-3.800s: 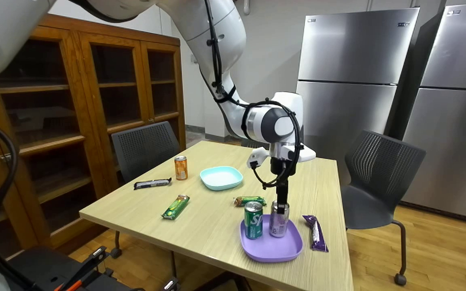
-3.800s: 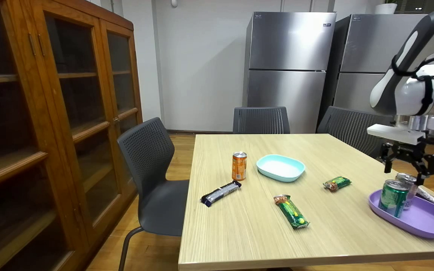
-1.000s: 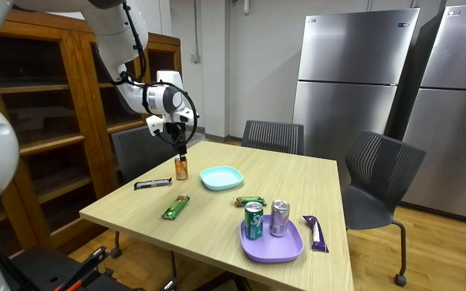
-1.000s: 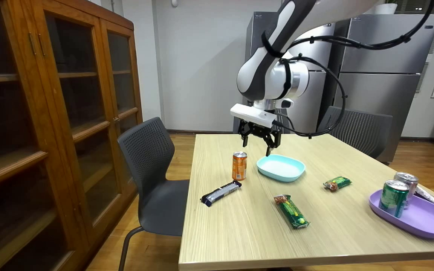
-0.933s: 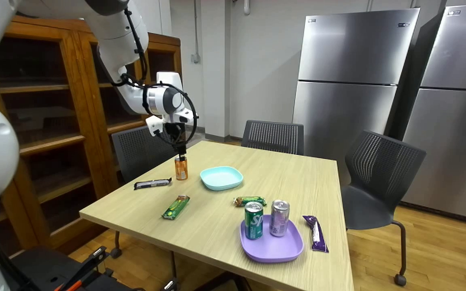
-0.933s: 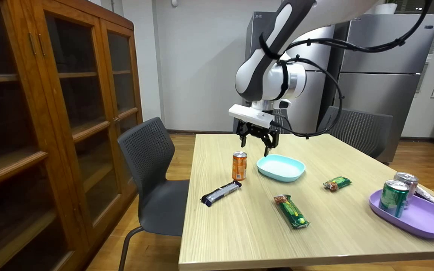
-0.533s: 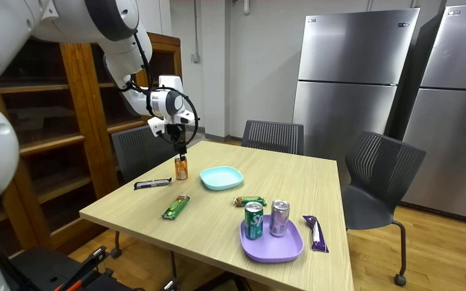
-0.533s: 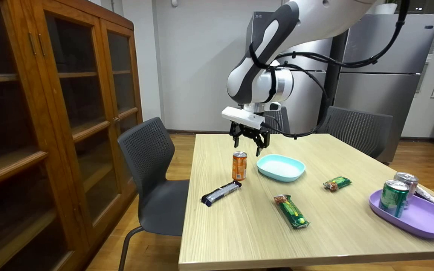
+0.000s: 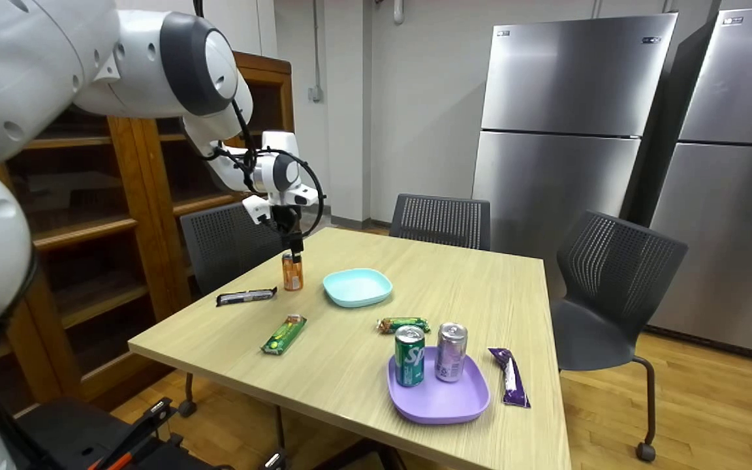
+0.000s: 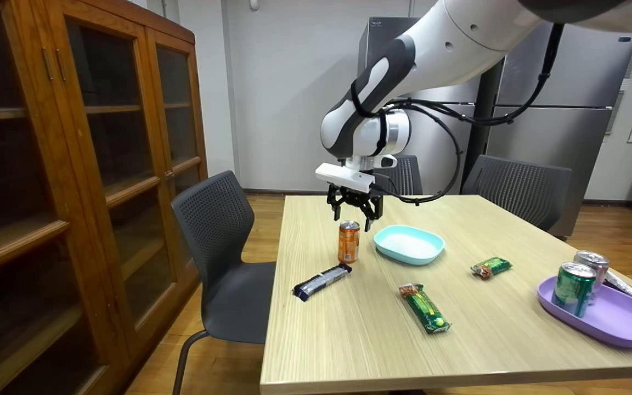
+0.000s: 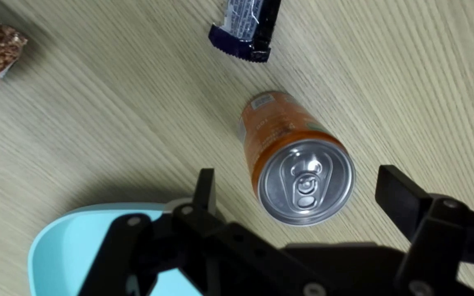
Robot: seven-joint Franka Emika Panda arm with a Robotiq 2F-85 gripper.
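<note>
Claw [image 10: 353, 220] is hanging spread near the orange can [image 11: 294, 158] (pale-blue tray [image 9: 358, 286] sitting beside it); the purple tray [image 9: 440, 406] is holding a green can [image 9: 409, 360] and a silver can [image 9: 451, 356].

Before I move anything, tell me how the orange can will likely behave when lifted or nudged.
The orange can stands upright, taller than wide, so a high nudge could tip it. Toppled, it would probably roll, being round. Its lid looks sealed, so it may be full and heavy for its size.
</note>
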